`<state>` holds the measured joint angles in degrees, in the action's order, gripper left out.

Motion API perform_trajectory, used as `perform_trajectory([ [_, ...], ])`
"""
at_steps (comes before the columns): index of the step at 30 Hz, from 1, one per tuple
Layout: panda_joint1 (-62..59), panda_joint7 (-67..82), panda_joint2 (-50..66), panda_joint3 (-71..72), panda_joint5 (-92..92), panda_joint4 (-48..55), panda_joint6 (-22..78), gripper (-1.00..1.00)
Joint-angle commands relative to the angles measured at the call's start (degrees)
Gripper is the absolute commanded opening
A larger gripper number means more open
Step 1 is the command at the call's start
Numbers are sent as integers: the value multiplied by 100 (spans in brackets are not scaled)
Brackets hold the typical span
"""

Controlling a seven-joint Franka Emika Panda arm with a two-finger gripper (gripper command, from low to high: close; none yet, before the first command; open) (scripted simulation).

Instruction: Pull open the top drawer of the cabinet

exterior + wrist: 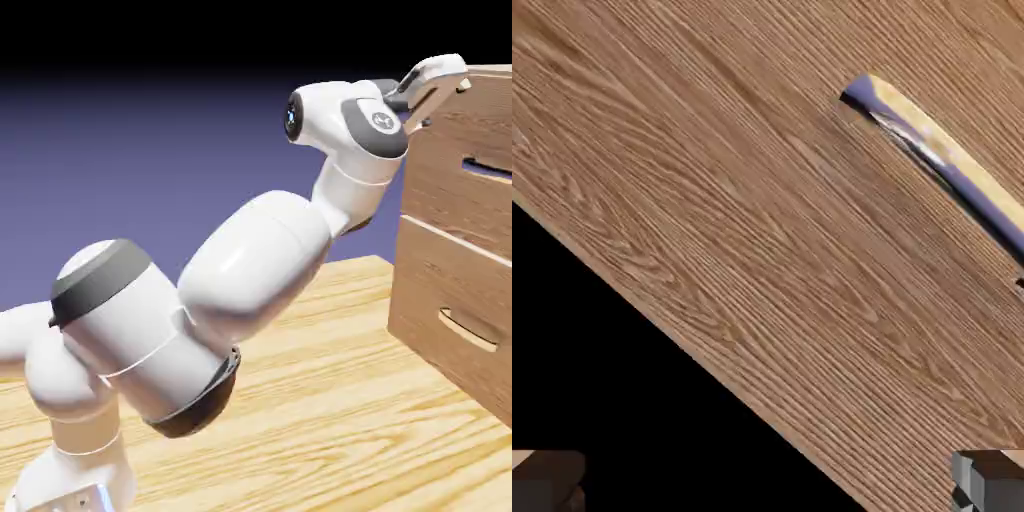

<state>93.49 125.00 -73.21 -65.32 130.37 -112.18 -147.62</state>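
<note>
- at the cabinet's (455,240) upper corner, the gripper (440,85) sits above and just beside the top drawer (465,170), fingers (990,478) apart, holding nothing.
- the drawer looks stiff, heavy wood; its narrow slot handle (942,160) is likely the only place to hook.
- the arm (250,270) reaches up from the tabletop (330,400), wrist bent toward the cabinet.

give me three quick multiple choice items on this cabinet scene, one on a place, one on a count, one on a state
1. Where is the gripper?
A. by the cabinet's top edge
B. at the lower drawer
C. on the tabletop

2. How many drawer fronts show?
A. one
B. two
C. four

3. How are the fingers set?
A. shut on the handle
B. holding a cube
C. apart, holding nothing

Answers: 1 A, the hand sits above the top drawer. 2 B, two stacked fronts. 3 C, the tips stand far apart in the hand view.
</note>
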Motion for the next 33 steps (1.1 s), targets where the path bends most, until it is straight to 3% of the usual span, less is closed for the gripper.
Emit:
perform_trajectory([
  [1,138,249,-60,-97,194,73,39,0],
  [11,1519,2741,-664,-1069,2134,799,432,0],
  [20,2426,3110,-703,-1299,2145,2080,50,0],
  [21,2426,3110,-703,-1299,2145,2080,50,-100],
  [29,1423,2781,-697,-1047,2174,627,507,-100],
  [33,1542,3482,-1459,-668,2275,392,876,-100],
])
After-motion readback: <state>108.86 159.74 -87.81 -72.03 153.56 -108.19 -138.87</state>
